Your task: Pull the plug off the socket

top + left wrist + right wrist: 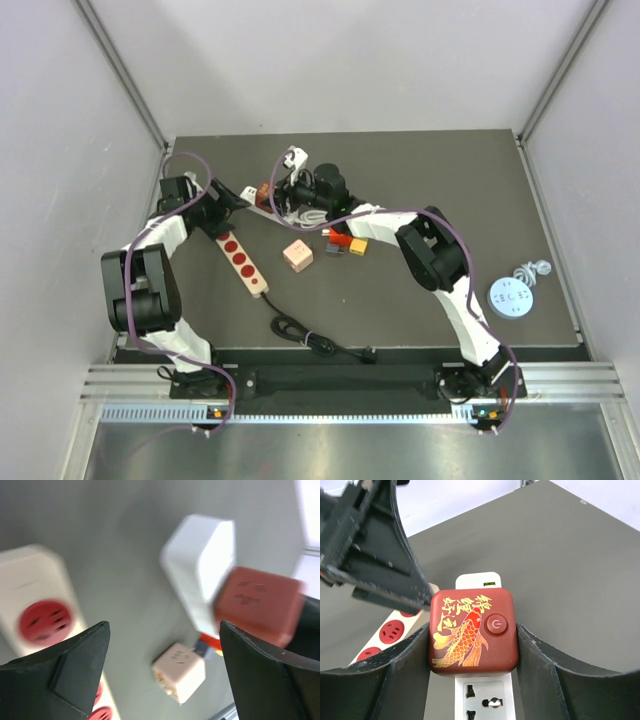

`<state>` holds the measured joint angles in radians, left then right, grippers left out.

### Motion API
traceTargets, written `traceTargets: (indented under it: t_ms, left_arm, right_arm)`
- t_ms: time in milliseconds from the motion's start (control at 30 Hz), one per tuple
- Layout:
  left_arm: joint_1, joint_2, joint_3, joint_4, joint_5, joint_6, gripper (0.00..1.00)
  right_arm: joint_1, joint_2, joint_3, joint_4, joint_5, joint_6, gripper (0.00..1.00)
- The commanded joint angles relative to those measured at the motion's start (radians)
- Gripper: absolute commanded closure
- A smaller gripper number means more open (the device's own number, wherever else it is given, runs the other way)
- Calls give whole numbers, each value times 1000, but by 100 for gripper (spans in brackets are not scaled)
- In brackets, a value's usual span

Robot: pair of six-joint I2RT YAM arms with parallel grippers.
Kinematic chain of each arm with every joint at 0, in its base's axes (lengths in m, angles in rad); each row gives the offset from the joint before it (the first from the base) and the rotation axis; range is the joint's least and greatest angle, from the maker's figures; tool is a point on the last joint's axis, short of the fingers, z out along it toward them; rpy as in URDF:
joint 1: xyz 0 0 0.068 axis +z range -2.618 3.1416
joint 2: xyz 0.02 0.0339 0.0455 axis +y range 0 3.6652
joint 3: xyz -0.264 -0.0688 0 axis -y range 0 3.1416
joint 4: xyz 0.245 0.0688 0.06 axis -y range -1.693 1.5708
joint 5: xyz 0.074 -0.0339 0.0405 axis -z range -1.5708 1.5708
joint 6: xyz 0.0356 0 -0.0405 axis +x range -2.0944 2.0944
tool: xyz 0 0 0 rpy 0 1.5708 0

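The plug [472, 632] is a dark red cube with a gold koi fish and a round button. It rests on the white socket strip [482, 700], over one of its outlets. My right gripper [473, 627] is shut on the plug, one finger pressed against each side. My left gripper [165, 625] is open just beside it, its jaws spread wide. In the left wrist view the plug [257, 605] sits blurred against the socket strip's end [200, 570]. From above, both grippers meet at the plug [263, 189] at the back left.
A second strip with red outlets [243, 258] lies diagonally under the left arm. A pink cube [297, 255] and small coloured blocks [345, 243] sit mid-table. A black cable [320, 342] runs along the front. A blue disc [511, 297] lies at right.
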<state>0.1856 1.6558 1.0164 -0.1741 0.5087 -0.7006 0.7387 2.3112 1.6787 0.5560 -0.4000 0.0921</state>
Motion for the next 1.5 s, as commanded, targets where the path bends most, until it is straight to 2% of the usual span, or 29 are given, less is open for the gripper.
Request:
traceTargets:
  t_ms: [0, 467, 567, 600, 700, 733, 800, 833, 867, 967, 1067, 1200, 1467]
  left_arm:
    - [2, -4, -2, 217, 117, -69, 5]
    - [-14, 116, 11, 452, 149, -247, 11]
    - [-28, 136, 39, 440, 146, -231, 21]
    - [-31, 143, 45, 427, 142, -221, 29]
    - [-37, 156, 45, 386, 133, -195, 43]
    - [-40, 156, 45, 357, 126, -183, 57]
    - [-41, 150, 53, 305, 82, -136, 77]
    - [-43, 147, 71, 264, 50, -111, 90]
    - [-44, 142, 82, 184, 16, -85, 100]
    - [-60, 127, 125, 32, -131, 24, 100]
    - [-69, 127, 111, -7, -217, 75, 100]
    - [-72, 139, 58, 54, -214, 82, 100]
    - [-71, 170, 42, 100, -168, 59, 100]
  right_arm:
    - [-16, -111, 12, 143, -51, 52, 100]
    - [-16, -104, 9, 211, -105, 150, 100]
    - [-18, -95, 13, 217, -108, 162, 100]
    - [-18, -95, 15, 223, -106, 167, 100]
    - [-18, -82, 22, 235, -102, 181, 100]
    - [-18, -79, 26, 243, -94, 185, 100]
    - [-19, -76, 26, 268, -82, 210, 100]
    - [-21, -79, 18, 284, -62, 216, 100]
    - [-21, -85, -14, 332, -45, 218, 100]
    - [-19, -117, -83, 431, 27, 232, 100]
    - [-19, -145, -111, 449, 95, 224, 100]
    - [-33, -147, -117, 481, 118, 299, 100]
    - [-153, -105, -188, 765, 66, 615, 100]
